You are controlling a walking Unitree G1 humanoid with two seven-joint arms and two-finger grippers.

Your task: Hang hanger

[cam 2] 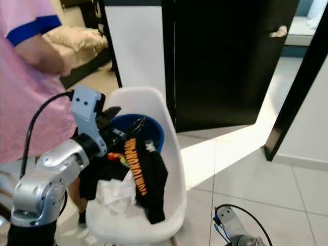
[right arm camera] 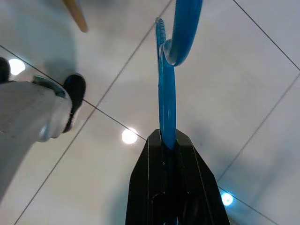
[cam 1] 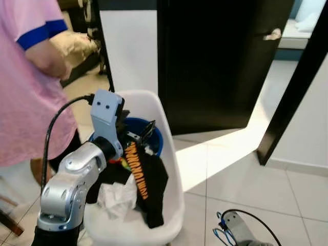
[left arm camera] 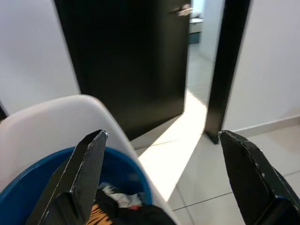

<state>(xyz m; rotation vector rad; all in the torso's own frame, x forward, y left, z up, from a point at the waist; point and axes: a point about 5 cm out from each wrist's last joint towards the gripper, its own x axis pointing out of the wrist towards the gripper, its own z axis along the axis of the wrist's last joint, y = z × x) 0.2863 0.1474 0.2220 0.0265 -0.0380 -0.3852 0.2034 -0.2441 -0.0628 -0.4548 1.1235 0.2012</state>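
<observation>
With the right gripper clenched on the blue hanger low at five o'clock, the released left gripper, over the chair of clothes, could snag fabric.

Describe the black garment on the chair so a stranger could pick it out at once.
Find the white moulded plastic chair before the black door. On its seat, below a blue plastic basin, lies the black cloth garment, set apart from the crumpled white cloth beside it by orange lettering.
</observation>
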